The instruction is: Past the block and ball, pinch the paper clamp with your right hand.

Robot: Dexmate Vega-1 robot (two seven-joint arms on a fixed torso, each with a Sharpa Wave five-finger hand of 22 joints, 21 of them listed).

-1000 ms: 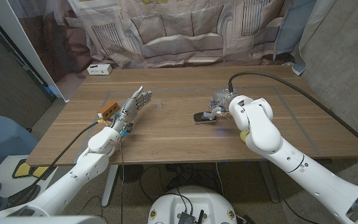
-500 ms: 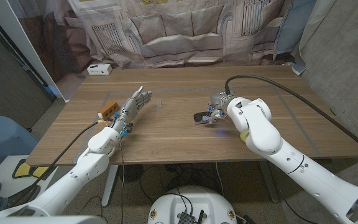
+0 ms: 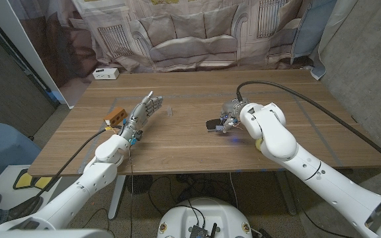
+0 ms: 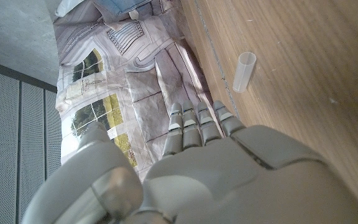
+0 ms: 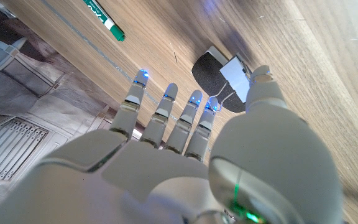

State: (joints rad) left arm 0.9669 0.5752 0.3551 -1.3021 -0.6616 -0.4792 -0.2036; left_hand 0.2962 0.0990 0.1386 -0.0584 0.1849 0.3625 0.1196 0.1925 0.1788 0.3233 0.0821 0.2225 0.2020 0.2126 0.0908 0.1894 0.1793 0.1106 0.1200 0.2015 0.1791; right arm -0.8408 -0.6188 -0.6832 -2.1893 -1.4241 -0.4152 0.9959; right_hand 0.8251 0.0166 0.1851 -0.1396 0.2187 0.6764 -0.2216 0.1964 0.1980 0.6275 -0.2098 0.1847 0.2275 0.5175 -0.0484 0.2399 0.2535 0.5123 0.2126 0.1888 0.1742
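The paper clamp (image 3: 212, 124), pale with a silver handle, is over a black eraser on the wooden table (image 3: 177, 149) right of the middle. My right hand (image 3: 233, 114) hovers just right of it. In the right wrist view the fingers (image 5: 166, 118) reach out straight and apart past the clamp (image 5: 216, 76), and the thumb tip (image 5: 260, 78) sits at its pale side; nothing is pinched. An orange-brown block (image 3: 116, 118) lies at the left, beside my left hand (image 3: 140, 113), which holds nothing, its fingers stretched out. A yellow-green patch (image 3: 260, 142) peeks from under my right forearm; I cannot tell what it is.
A short clear tube (image 3: 170, 110) (image 4: 245, 71) lies ahead of my left hand (image 4: 204, 168). A green marker (image 5: 104, 18) lies beyond the right hand's fingers. A white box (image 3: 104, 73) sits at the table's far left edge. A printed curtain hangs behind the table.
My right hand has turned a little but stayed by the clamp. The left arm has stayed still.
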